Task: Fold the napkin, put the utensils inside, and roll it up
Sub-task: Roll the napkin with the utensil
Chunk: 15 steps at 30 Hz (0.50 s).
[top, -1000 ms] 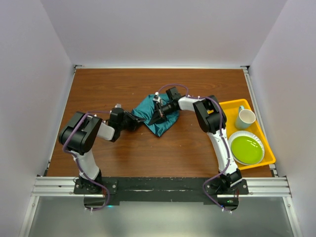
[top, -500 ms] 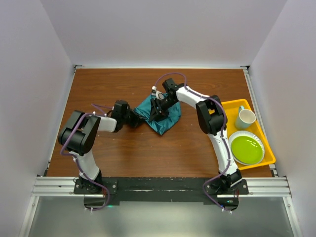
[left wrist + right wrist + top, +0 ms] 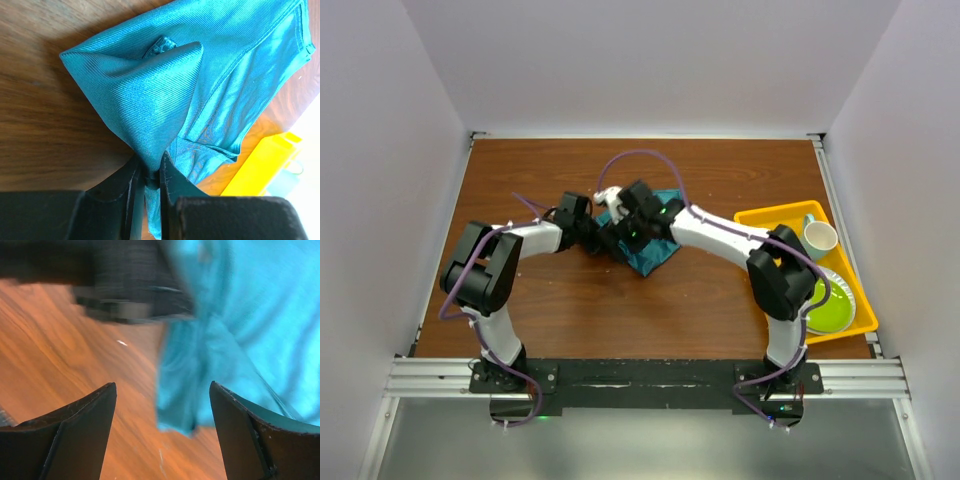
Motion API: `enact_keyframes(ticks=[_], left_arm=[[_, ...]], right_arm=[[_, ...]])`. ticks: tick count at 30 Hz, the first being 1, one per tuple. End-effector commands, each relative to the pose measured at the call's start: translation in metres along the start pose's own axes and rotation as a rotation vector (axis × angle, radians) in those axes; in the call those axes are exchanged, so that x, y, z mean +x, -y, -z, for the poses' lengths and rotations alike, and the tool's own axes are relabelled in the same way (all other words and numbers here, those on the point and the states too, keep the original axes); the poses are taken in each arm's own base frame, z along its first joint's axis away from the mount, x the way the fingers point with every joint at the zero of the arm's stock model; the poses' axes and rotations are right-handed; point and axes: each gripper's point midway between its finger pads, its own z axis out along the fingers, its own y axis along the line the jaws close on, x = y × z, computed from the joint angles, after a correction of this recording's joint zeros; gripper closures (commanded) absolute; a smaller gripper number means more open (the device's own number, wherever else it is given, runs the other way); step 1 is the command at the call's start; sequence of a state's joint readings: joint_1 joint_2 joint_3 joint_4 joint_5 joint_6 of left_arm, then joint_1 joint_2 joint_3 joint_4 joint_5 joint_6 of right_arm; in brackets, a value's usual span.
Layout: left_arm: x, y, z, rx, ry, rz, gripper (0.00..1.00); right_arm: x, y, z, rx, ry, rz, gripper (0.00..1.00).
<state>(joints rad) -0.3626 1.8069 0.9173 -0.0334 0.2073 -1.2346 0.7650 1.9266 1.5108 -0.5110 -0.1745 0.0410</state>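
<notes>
The napkin lies bunched on the wooden table a little beyond its middle, a loose teal heap with a hemmed edge showing in the left wrist view; from above, both wrists crowd over its left part, so only its near corner and right side show. The left gripper has its jaws clamped on a pinch of the cloth, which draws up in a tent-like fold into the fingers; the rest of the cloth spreads away behind that fold. The right gripper hangs over the napkin's edge with its jaws wide apart and nothing between them (this wrist picture is blurred, so I cannot tell whether either finger touches the cloth); the dark body of the left gripper sits just beside it, at the top of its view. At the table's right edge stands a yellow tray, well apart from the napkin; it carries a pale cup at its far end and a green plate at its near end, the plate partly hidden by the right arm's elbow.
</notes>
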Motion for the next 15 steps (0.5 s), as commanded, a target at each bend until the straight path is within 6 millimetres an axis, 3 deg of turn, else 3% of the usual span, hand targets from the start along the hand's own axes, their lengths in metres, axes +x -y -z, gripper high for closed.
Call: enact_keyframes(ticks=[1, 9, 12, 15], left_arm=[[0.013, -0.061, -0.001, -0.241, -0.027, -0.024, 1.00], [0.014, -0.057, 0.004, -0.257, -0.033, -0.018, 1.00], [0.014, -0.058, 0.005, -0.262, -0.035, -0.014, 1.00], [0.019, -0.059, 0.005, -0.262, -0.050, 0.006, 1.00]], right_arm=[[-0.024, -0.009, -0.009, 0.185, 0.182, 0.194, 0.23], [-0.029, -0.017, -0.018, 0.353, 0.298, 0.299, 0.27], [-0.017, -0.011, -0.027, 0.369, 0.271, 0.313, 0.28], [-0.020, -0.014, -0.036, 0.359, 0.287, 0.317, 0.35]])
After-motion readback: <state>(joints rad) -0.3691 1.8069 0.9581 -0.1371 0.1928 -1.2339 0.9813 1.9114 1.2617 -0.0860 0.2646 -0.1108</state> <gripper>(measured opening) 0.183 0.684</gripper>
